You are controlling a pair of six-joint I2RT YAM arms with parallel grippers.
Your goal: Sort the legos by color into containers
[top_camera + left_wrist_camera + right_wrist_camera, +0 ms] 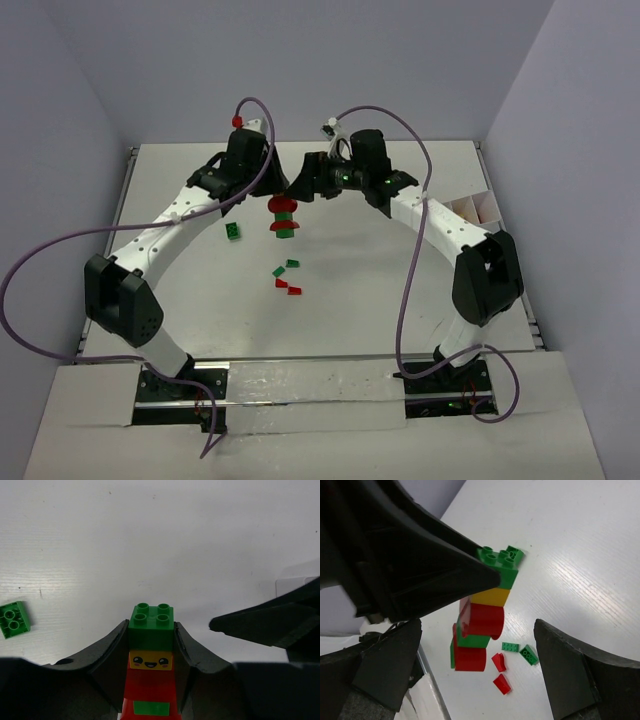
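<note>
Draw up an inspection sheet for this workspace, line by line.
Surface: white table, faintly grained.
Job's things: lego stack of green, yellow and red bricks in the left end effector; one green brick lying alone; four small loose pieces, two green and two red, nearer the bases; white tray at the right edge, contents unclear.
Clutter: nothing seen.
End effectors: left end effector shut on the lego stack; right end effector open, close beside it.
Cables: purple cables looping from both arms, one with a red cap.
Surroundings: pale walls on three sides.
</note>
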